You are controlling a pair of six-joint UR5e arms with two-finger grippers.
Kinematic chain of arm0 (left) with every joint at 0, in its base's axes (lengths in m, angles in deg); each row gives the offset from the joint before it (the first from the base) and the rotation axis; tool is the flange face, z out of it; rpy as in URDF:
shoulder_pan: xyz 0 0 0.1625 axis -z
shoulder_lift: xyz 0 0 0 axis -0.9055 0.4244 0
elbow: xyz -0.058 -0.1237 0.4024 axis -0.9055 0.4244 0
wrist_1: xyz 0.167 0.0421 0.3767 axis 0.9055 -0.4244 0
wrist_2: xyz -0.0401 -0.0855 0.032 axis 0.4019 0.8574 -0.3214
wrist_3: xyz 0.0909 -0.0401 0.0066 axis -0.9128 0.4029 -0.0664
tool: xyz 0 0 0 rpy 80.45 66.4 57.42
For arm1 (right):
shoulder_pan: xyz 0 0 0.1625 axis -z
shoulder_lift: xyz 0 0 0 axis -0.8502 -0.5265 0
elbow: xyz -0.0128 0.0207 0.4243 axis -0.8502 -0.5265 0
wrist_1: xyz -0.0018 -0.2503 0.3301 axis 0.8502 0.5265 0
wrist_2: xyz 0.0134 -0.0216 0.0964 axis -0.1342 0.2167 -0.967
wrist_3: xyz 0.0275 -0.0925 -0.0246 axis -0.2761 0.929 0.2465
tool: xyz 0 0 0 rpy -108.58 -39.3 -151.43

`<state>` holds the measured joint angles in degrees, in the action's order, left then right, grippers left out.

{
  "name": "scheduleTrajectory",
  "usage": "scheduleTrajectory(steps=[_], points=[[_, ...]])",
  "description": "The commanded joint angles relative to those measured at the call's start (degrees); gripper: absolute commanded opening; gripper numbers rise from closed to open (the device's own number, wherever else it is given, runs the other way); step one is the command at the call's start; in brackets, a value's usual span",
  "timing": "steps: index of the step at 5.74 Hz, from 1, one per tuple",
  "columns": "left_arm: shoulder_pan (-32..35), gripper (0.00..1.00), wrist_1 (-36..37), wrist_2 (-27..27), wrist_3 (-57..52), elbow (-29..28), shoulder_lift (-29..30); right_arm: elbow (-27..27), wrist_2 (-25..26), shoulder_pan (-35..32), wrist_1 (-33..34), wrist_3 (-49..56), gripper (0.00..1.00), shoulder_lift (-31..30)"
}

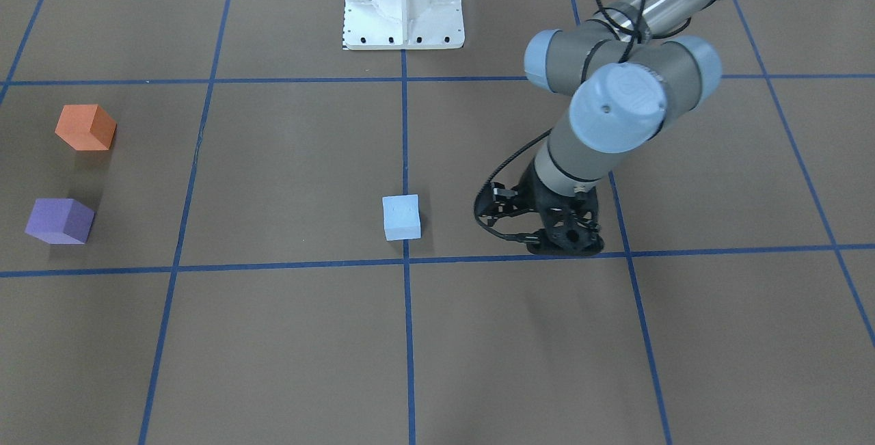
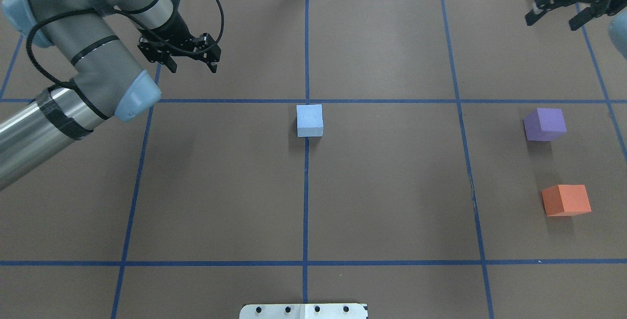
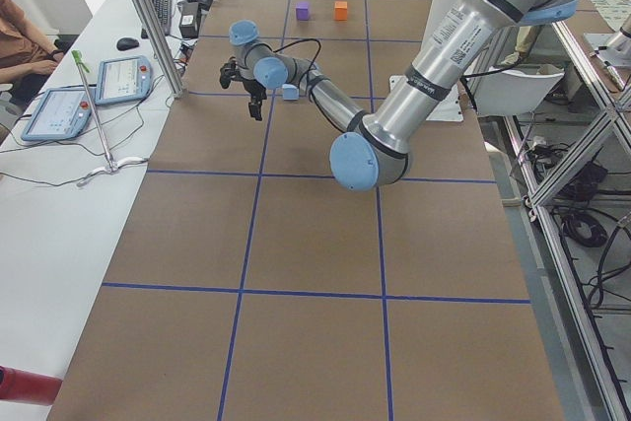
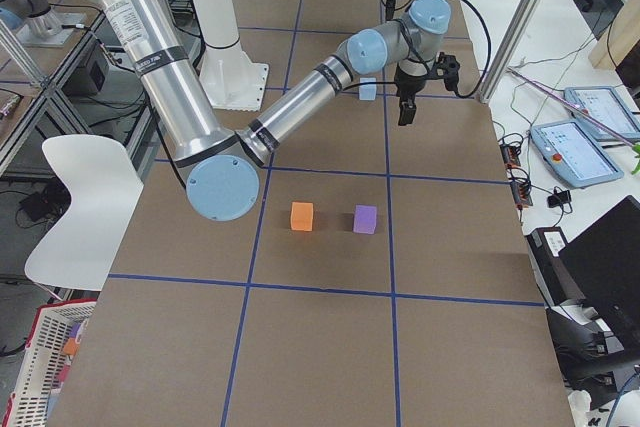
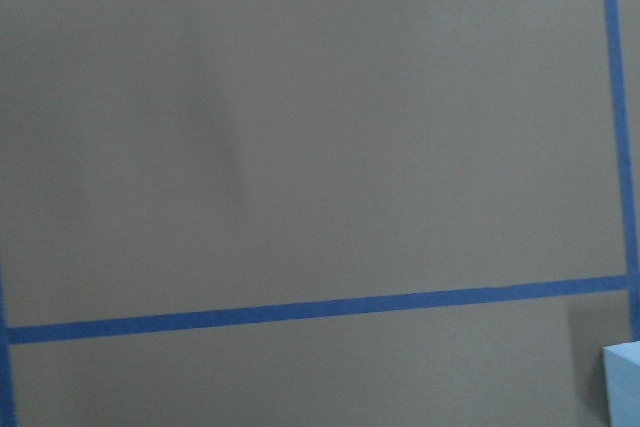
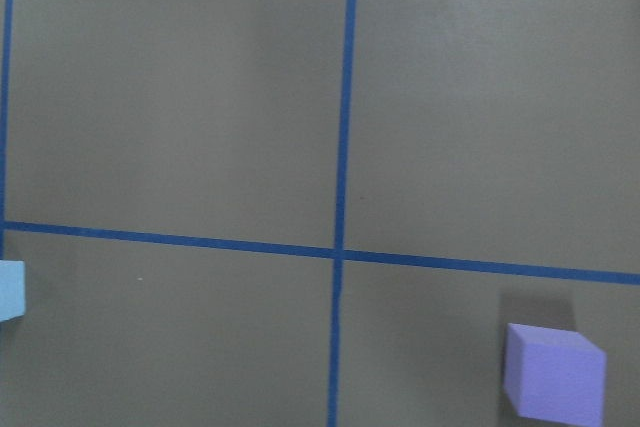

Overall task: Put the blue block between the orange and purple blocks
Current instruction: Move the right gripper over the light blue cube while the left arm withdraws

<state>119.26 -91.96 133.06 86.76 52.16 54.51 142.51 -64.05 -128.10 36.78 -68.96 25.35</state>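
Your left gripper (image 2: 192, 66) spread, empty, well to the side of light-blue foam cube (image 2: 309, 120), moving; right gripper (image 2: 551, 21) spread, moving; purple foam cube (image 2: 544, 124), orange foam cube (image 2: 566, 200) apart, leaving slot.

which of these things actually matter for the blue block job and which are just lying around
For the job: blue block, orange block, purple block, left gripper, open and empty.

Just lying about: white base plate, blue tape lines, tablets on the side bench, white chair.
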Motion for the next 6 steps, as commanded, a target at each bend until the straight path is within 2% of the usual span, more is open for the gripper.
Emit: scheduleTrajectory(steps=[1,2,3,6], points=[[5.1,1.00,0.3,1.3,-8.0,3.3,-6.7,-0.4,6.4,11.0,0.0,-13.8,1.00,7.5],[7.9,1.00,2.7,1.3,-12.4,4.0,-8.6,-0.9,11.4,17.1,-0.1,-18.5,1.00,10.6],[10.9,1.00,5.5,1.3,-18.1,4.0,-9.2,-2.8,13.0,20.4,-0.3,-22.6,1.00,13.6],[18.9,1.00,6.2,0.6,-33.8,3.9,-15.8,-23.4,22.0,28.2,-16.2,-30.4,1.00,23.9]])
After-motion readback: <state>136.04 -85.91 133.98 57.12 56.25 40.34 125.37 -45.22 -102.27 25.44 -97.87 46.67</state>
